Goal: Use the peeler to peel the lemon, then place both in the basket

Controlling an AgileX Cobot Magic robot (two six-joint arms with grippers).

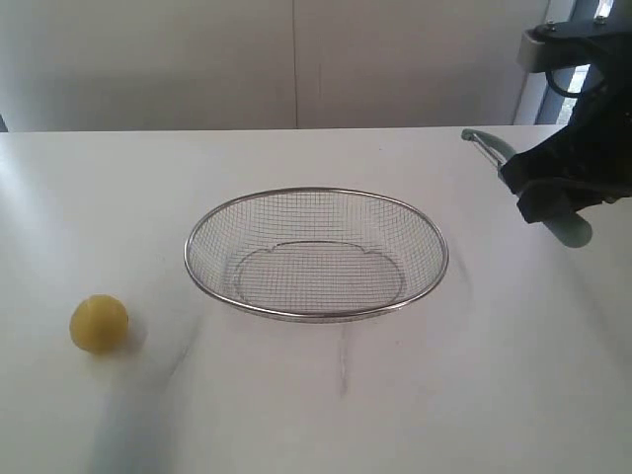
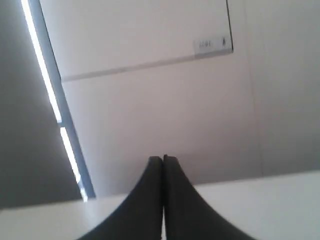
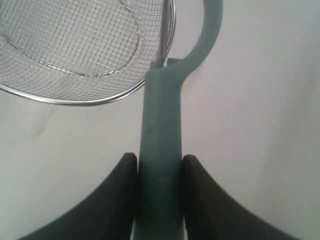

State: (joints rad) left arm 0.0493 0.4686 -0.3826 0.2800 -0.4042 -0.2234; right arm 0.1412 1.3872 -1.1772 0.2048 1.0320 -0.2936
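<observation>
The yellow lemon (image 1: 99,324) lies on the white table at the near left, far from both grippers. In the middle stands the wire-mesh basket (image 1: 316,314), with nothing in it. My right gripper (image 3: 159,162) is shut on the pale teal handle of the peeler (image 3: 160,135), and the basket's rim (image 3: 80,100) lies just beyond it. In the exterior view that gripper (image 1: 553,197) holds the peeler (image 1: 489,145) above the table to the right of the basket. My left gripper (image 2: 163,159) is shut with nothing in it and faces the wall; the exterior view does not show it.
The white table (image 1: 444,395) stretches around the basket. A pale wall rises behind it, and a bright window strip (image 2: 47,85) shows in the left wrist view.
</observation>
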